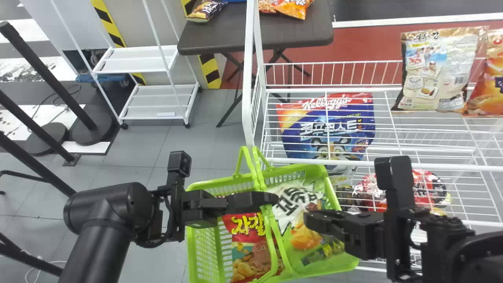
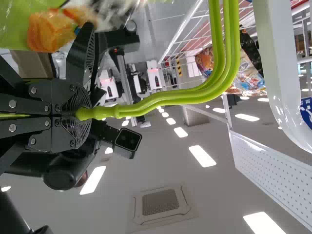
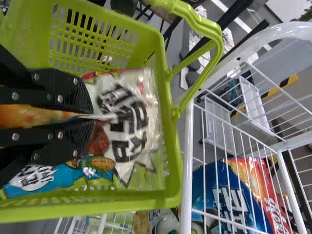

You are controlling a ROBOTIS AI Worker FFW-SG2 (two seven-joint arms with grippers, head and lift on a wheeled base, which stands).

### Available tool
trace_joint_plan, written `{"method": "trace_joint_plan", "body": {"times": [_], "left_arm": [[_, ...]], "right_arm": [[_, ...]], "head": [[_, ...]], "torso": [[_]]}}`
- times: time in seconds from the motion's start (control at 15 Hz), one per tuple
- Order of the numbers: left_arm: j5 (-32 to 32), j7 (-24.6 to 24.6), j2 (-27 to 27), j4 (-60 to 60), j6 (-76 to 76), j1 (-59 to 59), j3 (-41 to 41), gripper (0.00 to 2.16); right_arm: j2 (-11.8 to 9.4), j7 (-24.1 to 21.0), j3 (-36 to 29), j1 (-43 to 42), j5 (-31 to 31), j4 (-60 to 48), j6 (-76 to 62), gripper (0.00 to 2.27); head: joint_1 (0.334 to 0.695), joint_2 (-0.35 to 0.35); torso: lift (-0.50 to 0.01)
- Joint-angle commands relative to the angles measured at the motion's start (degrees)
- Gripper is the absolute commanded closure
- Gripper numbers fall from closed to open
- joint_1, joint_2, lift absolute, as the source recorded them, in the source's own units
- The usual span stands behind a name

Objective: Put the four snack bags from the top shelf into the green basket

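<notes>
Seemingly pinching the white bag (image 3: 129, 122) with the right end effector (image 3: 90, 117), inside the green basket (image 3: 173, 146), right of the handles (image 2: 161, 100); clamping those with the left end effector (image 2: 87, 113).

Basket (image 1: 190, 243): smooth plast., semi-gloss. Snack bags (image 1: 438, 70): shiny, crinkly film. Shelf (image 1: 353, 163): metal wire, glossy wht.

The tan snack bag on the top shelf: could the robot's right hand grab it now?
Probably not yet: the right hand is pinching the white snack bag inside the green basket, and would have to let go first.
</notes>
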Motion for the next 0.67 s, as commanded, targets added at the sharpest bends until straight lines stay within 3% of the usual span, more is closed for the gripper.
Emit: {"method": "trace_joint_plan", "body": {"times": [0.0, 0.33, 0.6], "left_arm": [[0.0, -0.7, -0.1, 0.0, 0.0, 0.0, -0.1, 2.15], [0.0, -0.7, 0.0, -0.1, 0.0, 0.0, 0.0, 2.15], [0.0, -0.7, 0.0, -0.1, 0.0, -0.1, -0.5, 2.15]], "right_arm": [[-0.2, 0.2, -2.3, 0.9, -0.1, -3.4, -0.2, 0.04], [-0.1, 0.2, -15.3, -0.3, 1.4, -7.6, -14.3, 0.06], [-0.2, 0.2, -20.5, -9.3, 7.9, 6.4, -26.2, 0.06]], "head": [[0.695, 0.159], [0.695, 0.053], [0.695, -0.109]], "torso": [[0.0], [0.0], [0.0]]}}
